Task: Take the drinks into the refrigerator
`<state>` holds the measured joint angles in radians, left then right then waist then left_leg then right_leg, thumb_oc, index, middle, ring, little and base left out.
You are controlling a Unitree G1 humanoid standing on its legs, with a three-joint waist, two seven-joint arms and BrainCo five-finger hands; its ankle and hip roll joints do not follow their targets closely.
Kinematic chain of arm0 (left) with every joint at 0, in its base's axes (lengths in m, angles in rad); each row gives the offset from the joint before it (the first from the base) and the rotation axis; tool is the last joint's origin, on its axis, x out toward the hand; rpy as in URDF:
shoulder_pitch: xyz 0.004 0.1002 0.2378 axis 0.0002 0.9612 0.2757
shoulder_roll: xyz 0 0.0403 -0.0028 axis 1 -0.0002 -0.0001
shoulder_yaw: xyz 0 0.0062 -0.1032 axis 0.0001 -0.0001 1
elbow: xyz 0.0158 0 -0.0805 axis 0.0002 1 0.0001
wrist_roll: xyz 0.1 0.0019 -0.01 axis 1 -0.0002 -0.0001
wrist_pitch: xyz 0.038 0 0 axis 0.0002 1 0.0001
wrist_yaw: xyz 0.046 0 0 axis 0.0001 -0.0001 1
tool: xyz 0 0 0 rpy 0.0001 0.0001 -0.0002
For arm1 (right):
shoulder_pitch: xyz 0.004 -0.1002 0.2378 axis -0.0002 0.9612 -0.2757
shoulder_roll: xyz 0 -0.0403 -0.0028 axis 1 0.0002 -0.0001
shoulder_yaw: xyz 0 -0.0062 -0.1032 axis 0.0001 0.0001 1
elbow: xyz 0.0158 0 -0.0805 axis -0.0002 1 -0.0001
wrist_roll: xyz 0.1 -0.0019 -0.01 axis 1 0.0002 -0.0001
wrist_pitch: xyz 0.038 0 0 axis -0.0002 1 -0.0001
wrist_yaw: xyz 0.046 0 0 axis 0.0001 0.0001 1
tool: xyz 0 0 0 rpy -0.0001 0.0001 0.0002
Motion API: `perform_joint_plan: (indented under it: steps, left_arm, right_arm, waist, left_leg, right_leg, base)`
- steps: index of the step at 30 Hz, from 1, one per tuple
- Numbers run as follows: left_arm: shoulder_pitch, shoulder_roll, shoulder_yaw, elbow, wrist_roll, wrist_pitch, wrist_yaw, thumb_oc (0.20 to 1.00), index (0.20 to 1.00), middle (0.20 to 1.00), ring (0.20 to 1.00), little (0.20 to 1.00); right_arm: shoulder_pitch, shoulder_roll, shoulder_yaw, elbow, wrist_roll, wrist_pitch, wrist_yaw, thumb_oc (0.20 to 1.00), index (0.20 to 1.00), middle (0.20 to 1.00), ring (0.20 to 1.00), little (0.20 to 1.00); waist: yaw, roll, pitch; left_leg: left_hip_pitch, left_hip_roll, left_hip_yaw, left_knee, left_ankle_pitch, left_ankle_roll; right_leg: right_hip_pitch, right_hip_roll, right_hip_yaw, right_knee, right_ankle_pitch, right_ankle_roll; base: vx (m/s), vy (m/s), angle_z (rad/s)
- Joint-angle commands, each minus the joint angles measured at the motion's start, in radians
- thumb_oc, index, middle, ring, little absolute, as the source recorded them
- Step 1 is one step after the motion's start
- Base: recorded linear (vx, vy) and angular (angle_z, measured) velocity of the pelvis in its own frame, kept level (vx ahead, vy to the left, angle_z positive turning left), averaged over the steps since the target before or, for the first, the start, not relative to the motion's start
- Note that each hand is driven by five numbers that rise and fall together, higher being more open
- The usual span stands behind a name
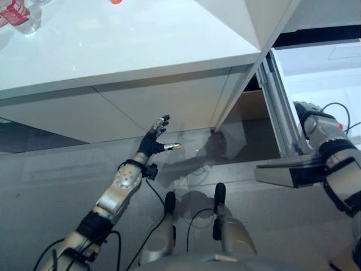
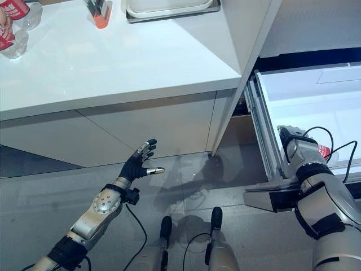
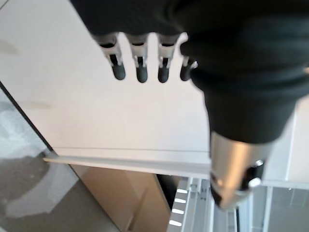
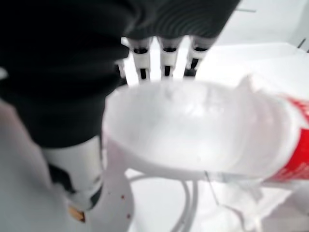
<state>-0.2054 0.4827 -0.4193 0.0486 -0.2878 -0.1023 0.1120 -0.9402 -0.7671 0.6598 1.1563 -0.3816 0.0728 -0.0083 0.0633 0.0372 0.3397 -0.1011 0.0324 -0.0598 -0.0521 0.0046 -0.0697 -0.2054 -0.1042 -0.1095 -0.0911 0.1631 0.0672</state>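
right hand (image 2: 294,148) wrapped round 1 bottle (image 4: 203,133), low inside the open fridge drawer (image 2: 304,90). could tip and roll if let go tilted. left hand (image 2: 140,161) relaxed, empty.

No text, number or sign can be read anywhere. The clear plastic bottle (image 4: 203,130) gripped in the right hand (image 2: 293,148) over the open white refrigerator drawer (image 2: 316,99) carries a red label band with illegible print. The clear red-labelled bottles (image 2: 12,25) at the far left of the white countertop (image 2: 113,62) show label markings too small to make out.
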Motion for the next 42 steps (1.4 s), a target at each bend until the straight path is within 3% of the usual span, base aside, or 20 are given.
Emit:
perform_joint_plan:
  steps: [1,10,27,33,39,42]
  left_arm:
    - [-0.074,0.014,-0.011,-0.128,0.045,-0.060,0.015,1.000,1.000,1.000,1.000,1.000]
    - [-0.050,0.013,0.000,-0.067,0.032,-0.052,0.010,1.000,1.000,1.000,1.000,1.000]
    - [0.026,0.027,0.049,0.004,0.066,-0.025,-0.072,1.000,1.000,1.000,1.000,1.000]
    - [0.060,0.015,0.067,0.000,0.061,-0.022,-0.099,1.000,1.000,1.000,1.000,1.000]
    - [0.052,0.014,0.069,-0.001,0.057,-0.018,-0.109,1.000,1.000,1.000,1.000,1.000]
    - [0.039,0.012,0.059,0.011,0.058,-0.015,-0.125,1.000,1.000,1.000,1.000,1.000]
  right_arm:
    - [0.030,0.183,-0.001,-0.116,0.142,-0.075,-0.047,1.000,1.000,1.000,1.000,1.000]
    - [0.261,0.178,-0.332,-0.315,0.528,-0.153,-0.181,1.000,1.000,1.000,1.000,1.000]
    - [0.675,0.096,-0.795,-0.885,0.636,-0.227,-0.215,1.000,1.000,1.000,1.000,1.000]
    - [0.808,0.104,-0.979,-0.916,0.673,-0.258,-0.245,1.000,1.000,1.000,1.000,1.000]
    - [0.884,0.118,-1.088,-0.838,0.720,-0.271,-0.277,1.000,1.000,1.000,1.000,1.000]
    - [0.937,0.107,-1.161,-0.692,0.771,-0.277,-0.299,1.000,1.000,1.000,1.000,1.000]
  waist:
    - [0.029,0.021,0.104]
    - [0.010,0.010,0.074]
    - [-0.088,-0.007,-0.030]
    - [-0.126,-0.003,-0.070]
    - [-0.157,-0.003,-0.094]
    - [-0.187,-0.004,-0.110]
  left_leg:
    - [-0.079,-0.069,-0.035,-0.020,0.068,0.053]
    - [-0.066,-0.068,-0.026,-0.020,0.058,0.057]
    - [0.027,-0.067,0.048,-0.004,-0.013,0.074]
    - [0.049,-0.060,0.067,-0.002,-0.029,0.075]
    - [0.062,-0.056,0.086,0.001,-0.042,0.076]
    - [0.070,-0.051,0.104,0.010,-0.045,0.075]
  right_leg:
    - [0.021,-0.057,-0.004,0.131,-0.136,0.070]
    - [0.034,-0.057,0.001,0.118,-0.136,0.073]
    - [0.078,-0.045,0.070,0.123,-0.159,0.077]
    - [0.089,-0.036,0.097,0.117,-0.165,0.077]
    - [0.091,-0.028,0.123,0.116,-0.166,0.079]
    - [0.090,-0.021,0.143,0.121,-0.159,0.078]
  base:
    - [0.00,0.000,0.00]
    - [0.00,0.001,0.00]
    - [0.03,0.014,-0.08]
    - [0.04,0.009,-0.09]
    - [0.02,0.003,-0.16]
    - [0.02,0.000,-0.20]
